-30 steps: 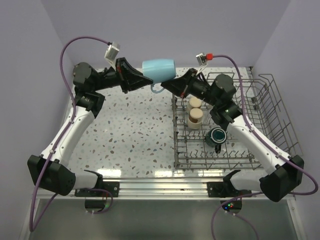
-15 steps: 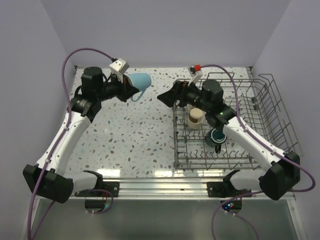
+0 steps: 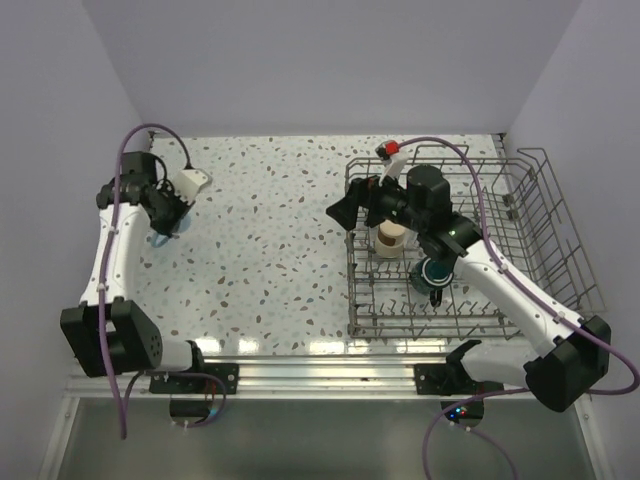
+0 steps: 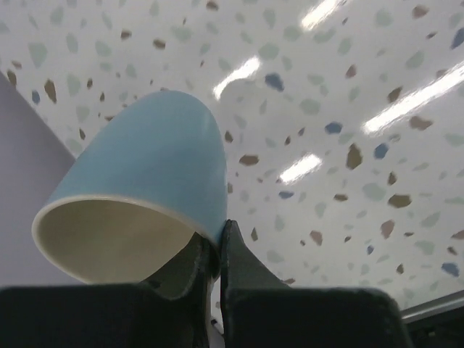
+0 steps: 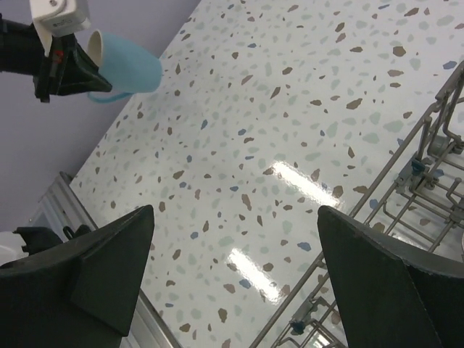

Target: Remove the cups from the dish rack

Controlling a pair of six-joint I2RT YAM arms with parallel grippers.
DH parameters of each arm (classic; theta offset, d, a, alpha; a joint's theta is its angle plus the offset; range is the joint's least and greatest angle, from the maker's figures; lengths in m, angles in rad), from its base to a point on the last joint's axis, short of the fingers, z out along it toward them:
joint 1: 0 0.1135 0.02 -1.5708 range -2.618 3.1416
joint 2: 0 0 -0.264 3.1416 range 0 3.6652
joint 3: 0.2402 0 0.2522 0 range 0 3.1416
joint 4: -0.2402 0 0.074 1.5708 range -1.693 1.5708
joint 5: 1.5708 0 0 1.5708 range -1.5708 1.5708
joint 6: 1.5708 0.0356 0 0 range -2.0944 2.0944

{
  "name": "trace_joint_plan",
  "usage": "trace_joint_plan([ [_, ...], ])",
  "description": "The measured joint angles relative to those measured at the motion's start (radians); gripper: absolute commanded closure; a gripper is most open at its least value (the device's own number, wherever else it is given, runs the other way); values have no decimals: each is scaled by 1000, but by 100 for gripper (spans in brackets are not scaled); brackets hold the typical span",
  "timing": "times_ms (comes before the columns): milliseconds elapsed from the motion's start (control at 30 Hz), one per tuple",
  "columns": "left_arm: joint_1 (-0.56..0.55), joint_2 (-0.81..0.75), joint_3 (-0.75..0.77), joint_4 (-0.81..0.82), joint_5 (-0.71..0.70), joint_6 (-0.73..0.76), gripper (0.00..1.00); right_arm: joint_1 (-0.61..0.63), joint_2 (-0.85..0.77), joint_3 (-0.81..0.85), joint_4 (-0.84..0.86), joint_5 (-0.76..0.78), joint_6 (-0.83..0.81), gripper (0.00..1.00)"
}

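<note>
Speckled terrazzo table (image 3: 280, 250), lilac walls (image 3: 320, 60); left pincer (image 4: 215, 243) clamps blue mug (image 4: 152, 159), right pincer (image 5: 235, 217) gapes.

Through the right wrist camera I see my right gripper (image 5: 235, 214) with its two dark fingers (image 5: 109, 261) spread wide at the bottom corners and speckled counter (image 5: 275, 94) and the dish rack's edge wires between them. Up in the far left corner, the left gripper (image 5: 90, 72) pinches the rim of the light blue mug (image 5: 127, 65). The mug is tipped on its side, cream inside facing the gripper, handle hanging underneath. I cannot tell whether it touches the counter. Grey wires of the dish rack (image 5: 428, 145) cross the right edge, close by my right finger. A lavender wall (image 5: 43, 159) fills the left side.
</note>
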State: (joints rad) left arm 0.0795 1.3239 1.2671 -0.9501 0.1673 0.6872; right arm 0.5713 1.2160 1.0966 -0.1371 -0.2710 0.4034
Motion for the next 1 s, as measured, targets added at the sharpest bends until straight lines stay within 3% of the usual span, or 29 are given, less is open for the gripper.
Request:
trace_joint_plan([
  [100,153,112,53,-74,-15,97,100,0,0,-7,-8,-3,-19,2],
  [200,224,201,71,-104,-26,158,100,0,0,-9,-27,-6,-34,2],
  [500,246,349,57,-129,-42,198,100,0,0,-14,-39,0,-58,2],
  [700,245,368,66,-133,-41,198,100,0,-6,-15,-74,16,-62,2],
  [733,245,373,72,-137,-41,198,87,0,-8,-14,-87,23,-64,2],
  [833,245,393,90,-140,-37,196,68,0,-8,-13,-134,67,-64,2],
  [1000,245,402,114,-141,-19,196,51,0,-26,-3,-267,202,-69,2],
])
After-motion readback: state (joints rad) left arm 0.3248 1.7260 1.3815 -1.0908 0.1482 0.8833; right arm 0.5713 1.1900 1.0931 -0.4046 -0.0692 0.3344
